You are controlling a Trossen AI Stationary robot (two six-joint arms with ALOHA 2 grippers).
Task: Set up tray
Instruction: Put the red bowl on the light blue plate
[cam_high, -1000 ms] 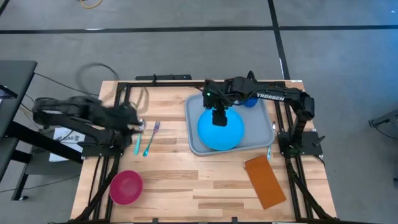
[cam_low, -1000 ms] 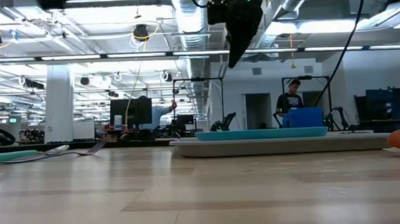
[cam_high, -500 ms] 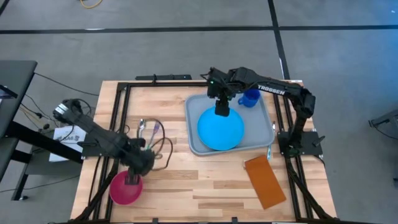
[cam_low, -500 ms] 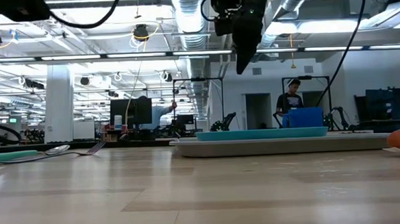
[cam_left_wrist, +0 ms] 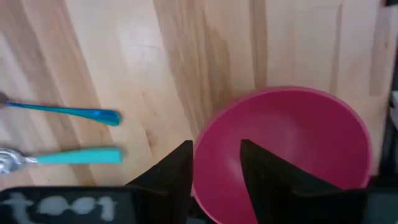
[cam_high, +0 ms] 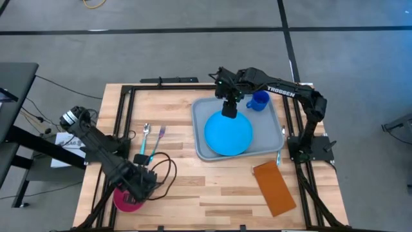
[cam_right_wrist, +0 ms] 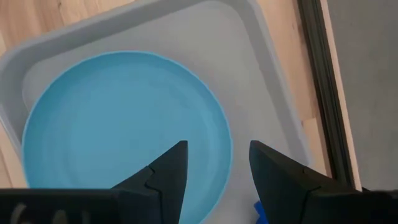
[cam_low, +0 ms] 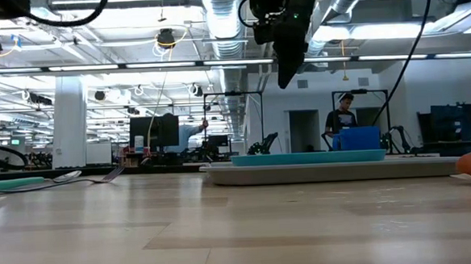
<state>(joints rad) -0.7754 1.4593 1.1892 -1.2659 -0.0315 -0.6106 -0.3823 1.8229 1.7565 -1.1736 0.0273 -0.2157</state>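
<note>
- The tray sits right of centre in the high view; the round blue plate lies in it, with a blue cup at its upper right corner.
- My left gripper hangs over the pink bowl at the lower left, fingers spread and empty, above the bowl's rim on the side toward the fork and spoon.
- My right gripper hovers above the plate's upper edge, fingers apart, holding nothing.
- I judge the bowl is the step in hand: lower, pinch its rim, lift and carry it to the tray.
- The fork and spoon wait on the wood beside the tray, and the brown napkin lies lower right.
</note>
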